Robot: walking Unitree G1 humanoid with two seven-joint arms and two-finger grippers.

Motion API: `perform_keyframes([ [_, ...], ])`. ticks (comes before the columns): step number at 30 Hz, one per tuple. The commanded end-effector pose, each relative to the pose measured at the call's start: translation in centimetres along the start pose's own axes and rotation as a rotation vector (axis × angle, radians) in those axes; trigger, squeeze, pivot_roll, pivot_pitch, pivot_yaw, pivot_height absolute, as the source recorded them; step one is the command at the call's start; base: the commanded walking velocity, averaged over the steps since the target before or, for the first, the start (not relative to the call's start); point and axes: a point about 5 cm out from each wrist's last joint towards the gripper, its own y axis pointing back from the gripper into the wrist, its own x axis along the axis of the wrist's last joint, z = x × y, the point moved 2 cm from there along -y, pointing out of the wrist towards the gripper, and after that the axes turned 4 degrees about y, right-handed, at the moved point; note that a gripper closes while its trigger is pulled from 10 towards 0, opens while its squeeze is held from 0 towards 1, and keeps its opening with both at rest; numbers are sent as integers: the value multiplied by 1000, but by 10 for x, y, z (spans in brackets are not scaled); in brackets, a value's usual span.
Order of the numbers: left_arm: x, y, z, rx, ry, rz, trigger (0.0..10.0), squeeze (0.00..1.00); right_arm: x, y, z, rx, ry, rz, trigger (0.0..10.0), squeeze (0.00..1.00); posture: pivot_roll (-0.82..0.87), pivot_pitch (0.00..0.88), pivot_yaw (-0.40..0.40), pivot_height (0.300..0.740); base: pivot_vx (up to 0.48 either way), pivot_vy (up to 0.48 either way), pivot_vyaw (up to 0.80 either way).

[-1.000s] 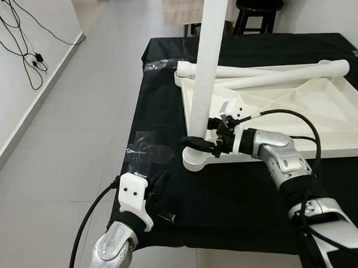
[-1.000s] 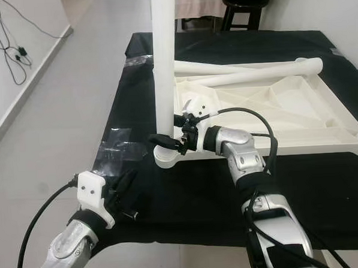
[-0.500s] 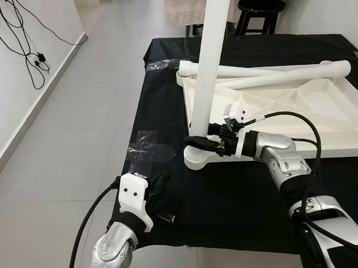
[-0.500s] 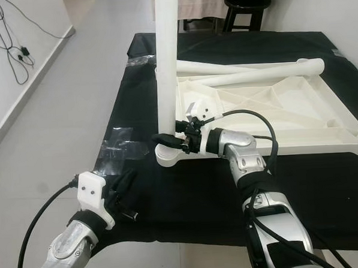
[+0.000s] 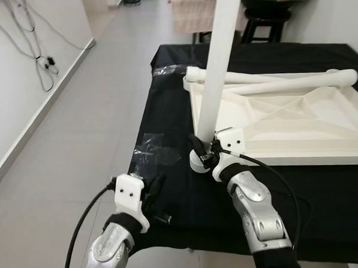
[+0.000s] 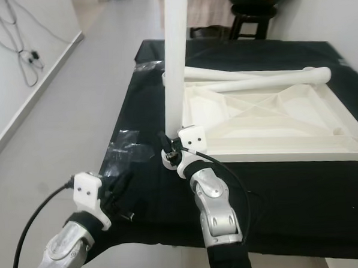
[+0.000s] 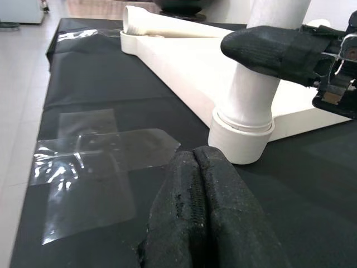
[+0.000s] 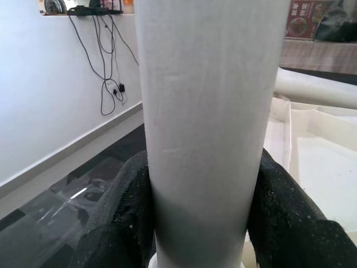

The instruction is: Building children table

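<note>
The right pincer (image 5: 203,155) is clamped round the upright white leg (image 5: 219,72) at the tabletop's (image 5: 286,119) corner socket, mid-frame; this looks like seating the leg. Next, twist it home. The left pincer (image 5: 153,192), fingers together and holding nothing, rests at the lower left.

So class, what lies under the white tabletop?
A black cloth covers the table beneath the upturned tabletop. The table's own surface is hidden. The right tool grips the upright leg at its corner socket.
</note>
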Motion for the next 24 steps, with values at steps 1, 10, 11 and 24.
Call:
perform_keyframes([
  [1,-3,0,1,-9,10,-12,10000,0,-26,2,-3,34,40,-122,0,0,47,120,-15,740,0,0,0],
  [10,-3,0,1,3,1,-8,10000,0,4,-14,-10,97,-68,11,10000,1000,54,119,-18,740,0,0,0],
  [11,-3,0,1,3,1,-8,10000,0,4,-14,-10,97,-68,11,10000,1000,54,119,-18,740,0,0,0],
  [24,-3,-2,2,-1,8,-4,10000,0,51,-15,-1,815,74,129,10000,0,53,112,-24,740,0,0,0],
])
